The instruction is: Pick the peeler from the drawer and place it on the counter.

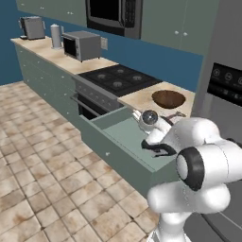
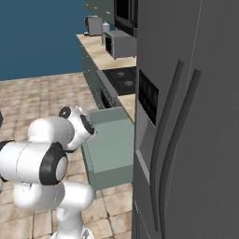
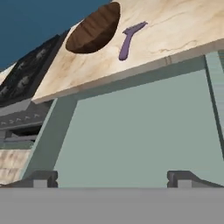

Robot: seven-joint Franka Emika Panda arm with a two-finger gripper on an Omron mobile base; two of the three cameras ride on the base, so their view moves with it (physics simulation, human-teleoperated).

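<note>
Two small dark fingertips rose at the bottom of the hand view, spread wide apart with nothing between them; the gripper hung over the open drawer. Its smooth, flat grey-green floor lay bare, framed by straight walls of the same colour. Beyond the drawer's rear wall ran the counter, a beige marble-look slab with tan veining and a thin pale edge. On that slab lay the peeler, small, purple and Y-shaped, its slim handle pointing toward the drawer and its forked head away from it. Just beside the peeler, not touching it, sat a round dark wooden bowl with a hollow, grained interior. Past the bowl lay the black gas stovetop.

From the left base view, the drawer stood pulled out below the counter, with the glossy white arm bent over it. The bowl rested on the slab between the stovetop and a tall grey refrigerator. A boxy steel microwave sat further along the counter beyond the stovetop.
</note>
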